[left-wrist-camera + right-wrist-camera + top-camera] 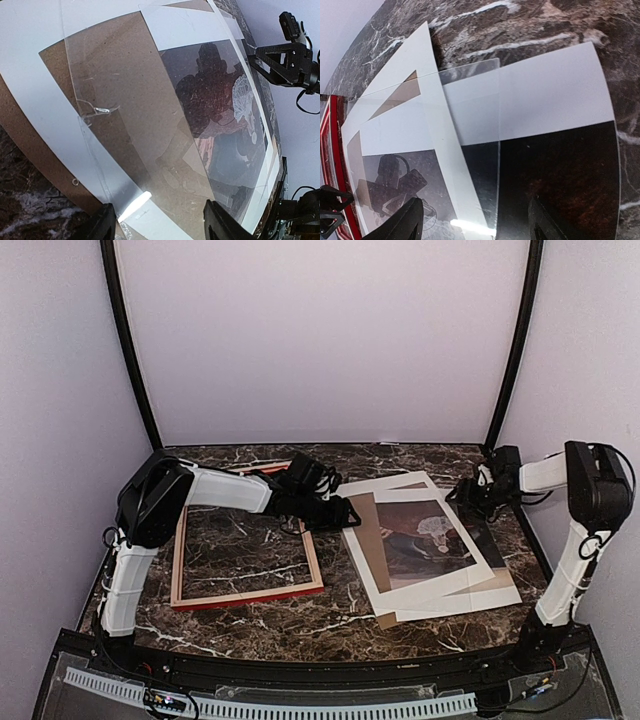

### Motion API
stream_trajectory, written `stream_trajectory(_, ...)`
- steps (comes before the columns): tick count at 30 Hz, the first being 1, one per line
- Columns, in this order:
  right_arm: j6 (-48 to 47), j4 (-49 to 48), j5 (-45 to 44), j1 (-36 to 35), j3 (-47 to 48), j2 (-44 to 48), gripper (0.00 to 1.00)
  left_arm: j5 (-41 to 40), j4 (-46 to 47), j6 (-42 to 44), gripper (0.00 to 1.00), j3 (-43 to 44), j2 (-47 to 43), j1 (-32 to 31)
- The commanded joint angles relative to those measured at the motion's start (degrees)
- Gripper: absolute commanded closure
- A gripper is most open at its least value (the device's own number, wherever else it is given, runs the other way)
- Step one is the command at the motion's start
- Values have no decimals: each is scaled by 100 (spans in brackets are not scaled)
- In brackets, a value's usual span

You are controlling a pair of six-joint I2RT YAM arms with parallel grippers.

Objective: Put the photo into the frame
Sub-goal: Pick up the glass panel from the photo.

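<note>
The left arm (130, 570) rises from its base, bends at a raised elbow and reaches right toward the middle. The left hand (347, 513) is held low, its fingers (102, 227) spread wide. The right arm (570, 560) stands tall and folds at the elbow, its forearm pointing left. The right hand (460, 492) is also low and parted.

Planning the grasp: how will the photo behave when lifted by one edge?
The photo looks like thin paper lying flat, so it would probably sag if lifted by one edge. The clear sheet overlapping it may drag or slide along.
</note>
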State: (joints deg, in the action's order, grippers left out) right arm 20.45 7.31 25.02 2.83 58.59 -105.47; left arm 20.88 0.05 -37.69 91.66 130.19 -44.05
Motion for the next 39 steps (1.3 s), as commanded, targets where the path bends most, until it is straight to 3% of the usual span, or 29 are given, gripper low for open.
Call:
stream_trajectory(1,99,-112,302,-138,218,-265,28,-181,-575,87,37,-202,89,-51)
stream_trajectory(11,863,-869,1389,-152,-335,-54,40,-262,-604,54,37,-249,88,-51)
stream_trajectory(15,860,-1020,1444,-134,-382,167,42,-274,-585,-2,37,-291,93,-51)
stream_trajectory(39,-302,-160,769,-414,89,529,27,-206,-468,-81,38,-407,90,-51)
